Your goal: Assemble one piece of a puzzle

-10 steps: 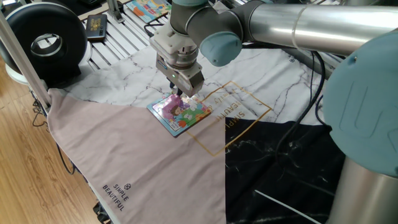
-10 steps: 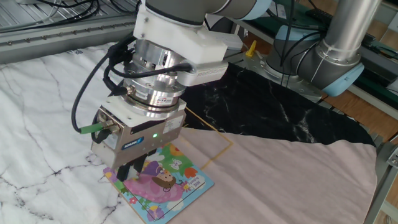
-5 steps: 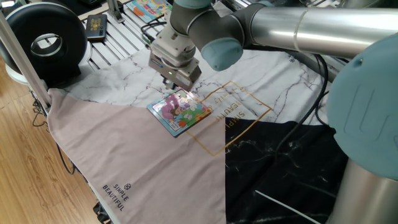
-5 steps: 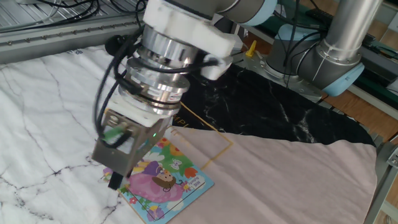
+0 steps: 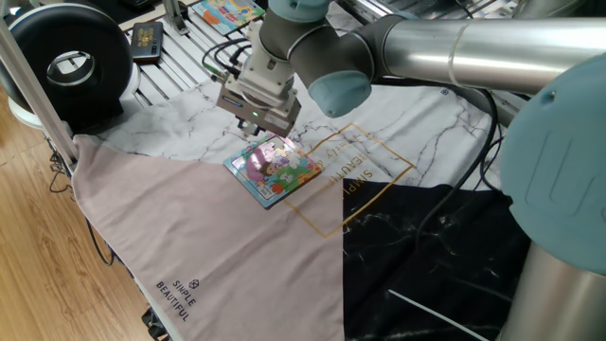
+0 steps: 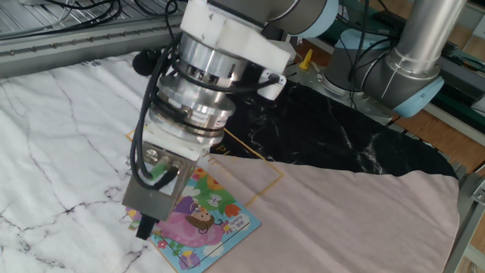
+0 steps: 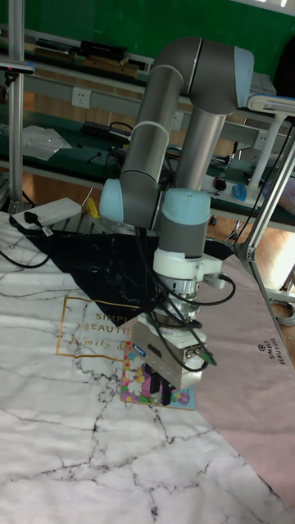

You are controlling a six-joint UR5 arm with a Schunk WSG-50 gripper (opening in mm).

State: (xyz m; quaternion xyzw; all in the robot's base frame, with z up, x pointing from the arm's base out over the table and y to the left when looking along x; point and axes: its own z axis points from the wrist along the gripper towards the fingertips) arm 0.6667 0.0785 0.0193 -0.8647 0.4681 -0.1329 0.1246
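Tilted silver two-finger gripper (image 6: 144,226) hangs over the 9 o'clock corner of the blue-rimmed cartoon puzzle board (image 5: 275,169) on the cloth-covered desk (image 5: 227,246). Jaws' state unclear; pale piece not visible. Risk: tilt seats piece crooked, or nudges board.

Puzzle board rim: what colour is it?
Blue, around the puzzle; clearest in the other fixed view.

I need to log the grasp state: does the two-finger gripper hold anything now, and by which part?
It cannot be told. The gripper hangs tilted over the blue-rimmed cartoon puzzle board, and no small pale piece shows between its dark fingertips in any view.
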